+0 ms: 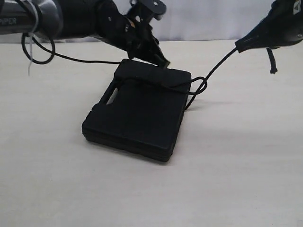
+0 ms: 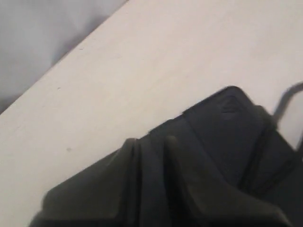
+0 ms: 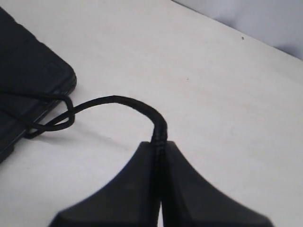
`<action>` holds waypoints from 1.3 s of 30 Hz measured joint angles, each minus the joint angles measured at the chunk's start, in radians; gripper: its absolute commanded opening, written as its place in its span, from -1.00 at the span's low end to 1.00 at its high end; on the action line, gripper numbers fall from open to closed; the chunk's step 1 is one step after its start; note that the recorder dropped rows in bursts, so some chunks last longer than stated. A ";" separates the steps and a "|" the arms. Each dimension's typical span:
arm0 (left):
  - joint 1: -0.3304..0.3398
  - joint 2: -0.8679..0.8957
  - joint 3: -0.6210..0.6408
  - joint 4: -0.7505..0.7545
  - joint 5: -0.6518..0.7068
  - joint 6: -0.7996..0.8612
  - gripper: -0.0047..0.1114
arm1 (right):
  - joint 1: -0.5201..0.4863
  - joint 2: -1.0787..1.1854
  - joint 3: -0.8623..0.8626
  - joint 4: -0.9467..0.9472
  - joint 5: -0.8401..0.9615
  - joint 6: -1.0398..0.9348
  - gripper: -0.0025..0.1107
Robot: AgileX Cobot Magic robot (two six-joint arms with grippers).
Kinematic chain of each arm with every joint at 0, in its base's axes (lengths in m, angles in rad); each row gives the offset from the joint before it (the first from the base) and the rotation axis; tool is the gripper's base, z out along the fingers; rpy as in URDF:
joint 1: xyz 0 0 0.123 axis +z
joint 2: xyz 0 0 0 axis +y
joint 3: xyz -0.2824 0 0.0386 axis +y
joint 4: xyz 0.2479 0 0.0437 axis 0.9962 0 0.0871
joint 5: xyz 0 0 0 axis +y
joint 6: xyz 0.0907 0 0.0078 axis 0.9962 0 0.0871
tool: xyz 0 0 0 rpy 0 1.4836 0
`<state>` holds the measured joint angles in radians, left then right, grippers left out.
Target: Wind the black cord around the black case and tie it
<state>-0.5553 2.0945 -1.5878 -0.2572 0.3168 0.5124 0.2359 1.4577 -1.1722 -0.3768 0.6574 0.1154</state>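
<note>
The black case point(image 1: 137, 113) lies flat on the table, its handle slot facing left. The black cord point(image 1: 218, 66) runs from my right gripper point(image 1: 241, 46) down to a small loop at the case's right far corner, then across the lid. A short frayed end hangs below that gripper. In the right wrist view the right gripper point(image 3: 158, 144) is shut on the cord point(image 3: 113, 100), with the case point(image 3: 28, 75) beyond. My left gripper point(image 1: 162, 61) is moving above the case's far edge. In the left wrist view its fingers point(image 2: 173, 151) stand slightly apart over the case point(image 2: 227, 123). What lies between them is too dark to tell.
A glossy arm cable with a white zip tie point(image 1: 31, 45) loops under the left arm at the back left. The pale table point(image 1: 236, 165) ends at a grey backdrop point(image 1: 203, 19) behind.
</note>
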 measured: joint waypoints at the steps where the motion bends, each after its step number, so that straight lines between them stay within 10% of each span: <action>1: -0.021 0.003 0.000 -0.035 0.020 0.078 -0.65 | 0.000 0.000 0.000 -0.021 -0.003 0.015 -0.88; 10: -0.144 0.075 0.000 -0.162 0.098 0.560 -0.65 | 0.000 0.000 0.000 -0.057 0.079 0.046 -0.88; 39: 0.023 0.128 -0.011 -0.186 0.178 0.531 -0.66 | -0.186 0.144 0.247 -0.426 0.015 0.056 -0.88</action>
<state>-0.5321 2.2221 -1.5984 -0.4433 0.4952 1.0431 0.0497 1.6022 -0.9253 -0.8032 0.6723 0.1714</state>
